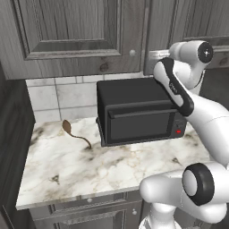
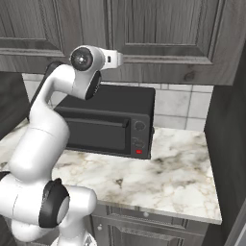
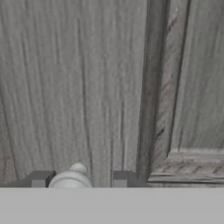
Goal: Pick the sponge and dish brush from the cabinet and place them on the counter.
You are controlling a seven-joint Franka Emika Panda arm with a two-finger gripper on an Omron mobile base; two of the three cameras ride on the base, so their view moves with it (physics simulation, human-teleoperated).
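The cabinet [image 1: 76, 36] is a dark grey wood-grain wall unit with raised-panel doors, mounted above the surface [image 1: 112, 170]. Its doors are closed. A round silver knob [image 1: 132, 53] sits at the lower corner of the left door, near the seam between doors. In the hand view a knob [image 3: 72, 177] appears close up against the door face, beside a raised panel edge. The surface is a wide, flat white marble slab with brown-grey veins
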